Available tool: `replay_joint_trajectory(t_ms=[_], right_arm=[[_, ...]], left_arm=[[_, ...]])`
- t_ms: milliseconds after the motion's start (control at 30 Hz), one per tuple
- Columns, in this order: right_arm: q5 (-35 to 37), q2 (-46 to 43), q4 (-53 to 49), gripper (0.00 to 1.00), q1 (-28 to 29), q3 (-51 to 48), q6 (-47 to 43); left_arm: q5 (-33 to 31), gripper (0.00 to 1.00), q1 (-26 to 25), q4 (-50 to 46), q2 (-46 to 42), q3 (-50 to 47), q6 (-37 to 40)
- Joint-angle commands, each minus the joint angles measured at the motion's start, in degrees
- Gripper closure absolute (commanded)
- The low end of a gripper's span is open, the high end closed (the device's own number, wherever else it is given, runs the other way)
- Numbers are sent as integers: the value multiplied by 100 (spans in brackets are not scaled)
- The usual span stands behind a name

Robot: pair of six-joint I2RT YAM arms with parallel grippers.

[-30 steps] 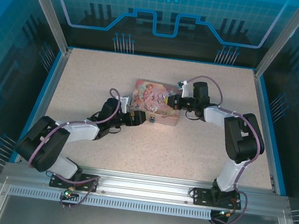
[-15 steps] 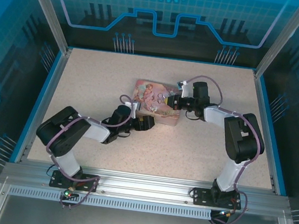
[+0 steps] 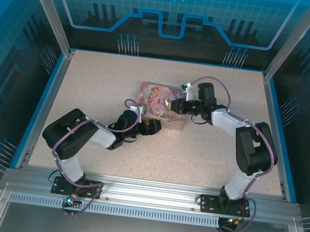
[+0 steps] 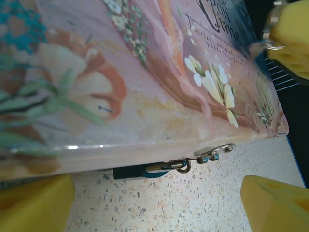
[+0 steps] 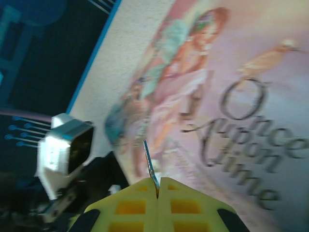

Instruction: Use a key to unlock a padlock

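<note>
Over the last second the left gripper (image 4: pixel 154 205) has slid across the speckled bench (image 3: pixel 102 81) up to the pink illustrated rectangular tin (image 4: pixel 145 96). Its jaws are spread wide and face the tiny dark-blue padlock (image 4: pixel 131 172), so a grasp looks close. The padlock lies on its side along the tin's near edge, shackle pointing right in the left wrist view. Over the lid, the right gripper (image 5: pixel 158 186) pinches the thin silvery key (image 5: pixel 150 164), whose blade points straight out.
</note>
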Motion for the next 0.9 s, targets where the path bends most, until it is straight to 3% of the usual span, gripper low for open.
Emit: replay_joint_trajectory(t_ms=[0, 200, 600, 867], right_arm=[[-406, 117, 211, 100, 58, 81, 553], [-231, 660, 12, 100, -3, 438, 523], [653, 760, -883, 100, -286, 640, -290], [890, 903, -1312, 100, -285, 737, -669]], left_arm=[[-26, 10, -48, 146, 4, 26, 12], [-39, 10, -43, 125, 32, 36, -5], [4, 11, -48, 181, 108, 90, 28], [17, 15, -110, 898, 548, 234, 32]])
